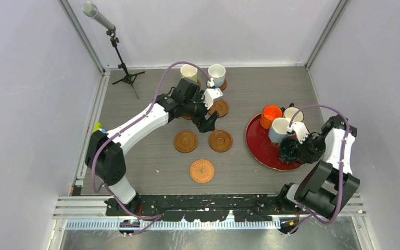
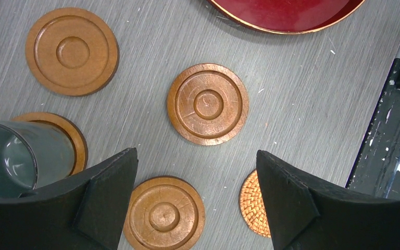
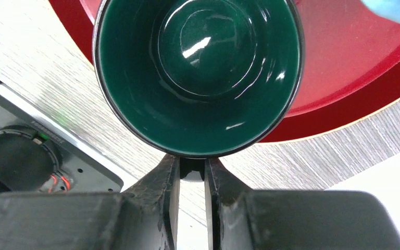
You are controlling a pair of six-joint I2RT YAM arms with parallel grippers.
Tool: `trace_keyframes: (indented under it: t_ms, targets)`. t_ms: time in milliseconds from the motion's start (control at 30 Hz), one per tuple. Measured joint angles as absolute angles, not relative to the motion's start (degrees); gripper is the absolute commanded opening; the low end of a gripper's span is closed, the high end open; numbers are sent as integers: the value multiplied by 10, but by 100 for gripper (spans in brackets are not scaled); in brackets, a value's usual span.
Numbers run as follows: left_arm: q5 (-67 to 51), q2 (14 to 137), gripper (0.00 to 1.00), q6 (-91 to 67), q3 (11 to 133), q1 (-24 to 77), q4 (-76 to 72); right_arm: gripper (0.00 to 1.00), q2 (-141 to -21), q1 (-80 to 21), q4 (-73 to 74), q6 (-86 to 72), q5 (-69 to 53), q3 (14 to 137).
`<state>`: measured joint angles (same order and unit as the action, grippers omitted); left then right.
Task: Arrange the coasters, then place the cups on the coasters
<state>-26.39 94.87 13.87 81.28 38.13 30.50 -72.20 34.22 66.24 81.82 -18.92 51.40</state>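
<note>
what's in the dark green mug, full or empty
Empty: the right wrist view looks straight down into the dark green mug and shows its bare glossy bottom, with only light glints and nothing inside.

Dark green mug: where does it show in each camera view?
Top external: dark green mug at the near side of the red tray, right.
Left wrist: not in it.
Right wrist: fills upper centre, right hand shut on its handle.
Shared landmark: red tray, all three.
</note>
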Motion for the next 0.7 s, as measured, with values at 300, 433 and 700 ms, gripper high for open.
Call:
trace_keyframes:
  t_ms: [300, 433, 700]
  targets:
    - [-260, 940, 85, 121, 804, 375, 293, 0, -674, 337, 707, 761, -249, 527]
    - [-260, 937, 85, 109, 802, 367, 288, 0, -669, 322, 732, 730, -279, 546]
    - [-262, 936, 85, 81, 801, 347, 274, 0, -621, 204, 733, 592, -303, 576]
